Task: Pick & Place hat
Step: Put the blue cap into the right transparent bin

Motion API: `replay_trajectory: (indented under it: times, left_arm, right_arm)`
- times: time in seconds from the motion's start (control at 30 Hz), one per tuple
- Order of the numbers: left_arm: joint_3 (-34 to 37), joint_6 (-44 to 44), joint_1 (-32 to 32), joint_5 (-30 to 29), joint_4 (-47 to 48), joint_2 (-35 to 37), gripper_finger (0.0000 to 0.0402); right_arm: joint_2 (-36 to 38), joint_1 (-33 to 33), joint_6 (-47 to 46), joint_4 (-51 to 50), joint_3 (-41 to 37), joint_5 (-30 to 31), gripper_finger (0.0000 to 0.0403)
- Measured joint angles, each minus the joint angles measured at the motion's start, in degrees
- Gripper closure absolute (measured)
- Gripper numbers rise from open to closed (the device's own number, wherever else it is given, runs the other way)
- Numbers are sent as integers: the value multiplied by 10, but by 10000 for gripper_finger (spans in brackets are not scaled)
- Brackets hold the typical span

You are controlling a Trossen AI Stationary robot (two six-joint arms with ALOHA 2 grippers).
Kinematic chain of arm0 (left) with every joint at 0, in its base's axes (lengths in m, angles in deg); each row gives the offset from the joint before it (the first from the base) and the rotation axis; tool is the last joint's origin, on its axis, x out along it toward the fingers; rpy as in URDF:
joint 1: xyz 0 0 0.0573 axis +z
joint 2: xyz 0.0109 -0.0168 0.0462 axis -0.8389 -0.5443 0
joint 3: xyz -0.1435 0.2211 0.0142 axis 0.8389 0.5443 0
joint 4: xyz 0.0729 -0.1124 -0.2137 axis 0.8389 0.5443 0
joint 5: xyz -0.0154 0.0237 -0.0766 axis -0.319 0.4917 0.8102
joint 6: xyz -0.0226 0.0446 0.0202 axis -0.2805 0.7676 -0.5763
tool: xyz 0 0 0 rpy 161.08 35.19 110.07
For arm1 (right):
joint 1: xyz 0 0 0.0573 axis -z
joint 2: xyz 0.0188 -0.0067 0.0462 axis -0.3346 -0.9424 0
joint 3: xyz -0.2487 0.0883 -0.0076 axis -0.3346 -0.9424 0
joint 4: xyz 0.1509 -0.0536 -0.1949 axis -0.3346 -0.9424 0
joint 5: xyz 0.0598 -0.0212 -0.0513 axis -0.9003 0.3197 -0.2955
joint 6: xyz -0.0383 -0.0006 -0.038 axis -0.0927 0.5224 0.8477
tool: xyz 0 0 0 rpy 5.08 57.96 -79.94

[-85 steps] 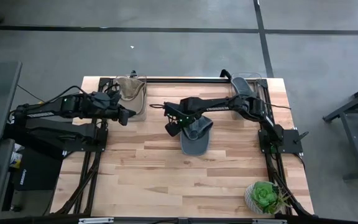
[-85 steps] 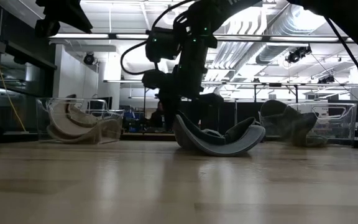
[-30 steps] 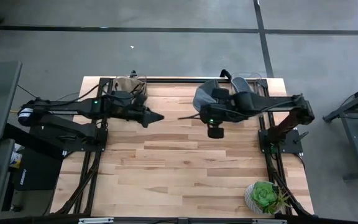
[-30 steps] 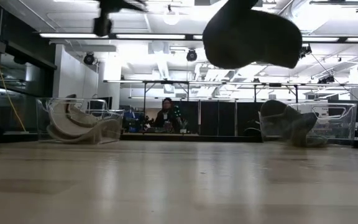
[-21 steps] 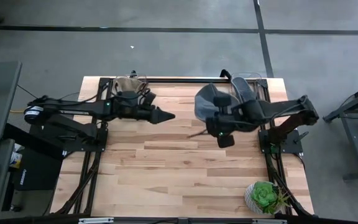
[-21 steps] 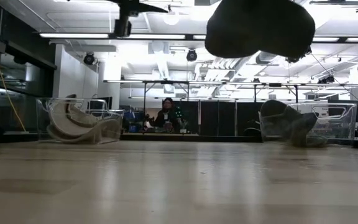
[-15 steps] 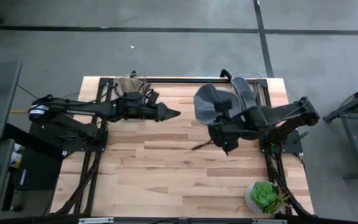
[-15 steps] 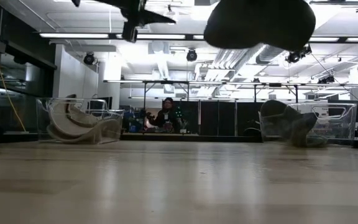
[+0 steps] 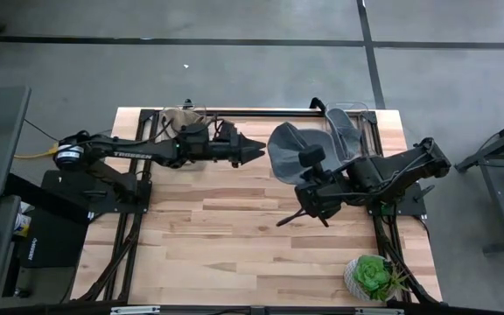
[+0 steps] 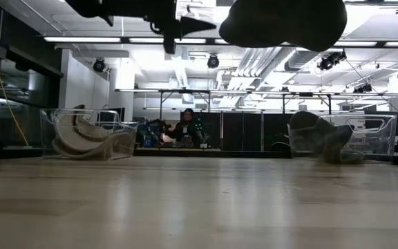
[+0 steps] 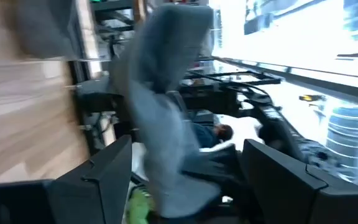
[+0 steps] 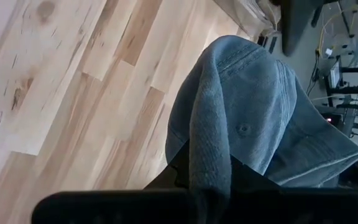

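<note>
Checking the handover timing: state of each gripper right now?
Left gripper: open, fingers just short of the grey-blue fabric cap, not gripping it.
Right gripper: shut on the cap, held up above the wooden table.

Soft blue-grey fabric cap (image 9: 289, 150): plain, tonal stitching. Pale wooden plank bench (image 9: 234, 236): light and tan boards. Green leafy plant (image 9: 373, 274) at bench corner. Tan caps (image 9: 180, 121) in clear bin.
</note>
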Motion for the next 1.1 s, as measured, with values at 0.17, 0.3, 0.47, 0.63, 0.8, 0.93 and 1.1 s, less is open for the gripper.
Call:
replay_trajectory:
  times: [0.17,0.3,0.47,0.63,0.8,0.93,1.1]
  left_arm:
    - [-12,0,6,-6,2,-26,136]
    - [-35,7,8,-6,5,-48,136]
    - [-80,16,11,12,20,-83,136]
    - [-126,20,18,35,51,-112,136]
    - [-160,36,19,48,68,-134,136]
    - [-169,39,19,61,74,-140,136]
    - [-167,33,18,72,85,-154,148]
  right_arm:
    - [0,0,18,12,0,-1,397]
    - [0,0,20,15,0,-4,397]
    - [0,-3,22,15,0,-5,397]
    - [0,-14,24,19,0,-3,397]
    - [0,-28,24,20,0,0,397]
    - [0,-39,23,23,0,12,397]
    - [0,-48,17,23,0,14,397]
